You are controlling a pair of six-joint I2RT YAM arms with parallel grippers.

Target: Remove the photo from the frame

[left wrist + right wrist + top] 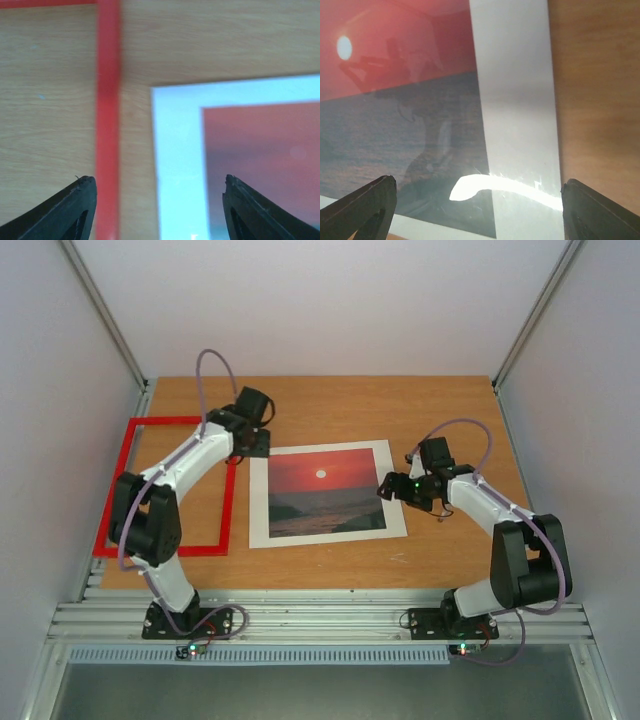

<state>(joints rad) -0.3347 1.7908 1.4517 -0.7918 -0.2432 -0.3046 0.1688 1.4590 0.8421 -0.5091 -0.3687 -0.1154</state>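
The red frame point(160, 549) lies flat and empty at the table's left. The sunset photo point(325, 490) lies flat in the middle, inside a white mat border point(260, 510), apart from the frame. My left gripper point(248, 448) is open and empty, hovering over the mat's far left corner. In the left wrist view it point(159, 181) spans the frame's right bar point(107, 125), the mat point(177, 150) and the photo's edge point(265, 160). My right gripper point(386, 487) is open and empty over the mat's right edge. In the right wrist view it point(479, 181) spans the photo point(405, 100) and the mat point(515, 90).
The wooden table point(440, 410) is walled by white panels on three sides. A metal rail point(320, 615) runs along its near edge, where both arm bases are bolted. A bright glare streak point(485, 185) lies across the glossy photo surface.
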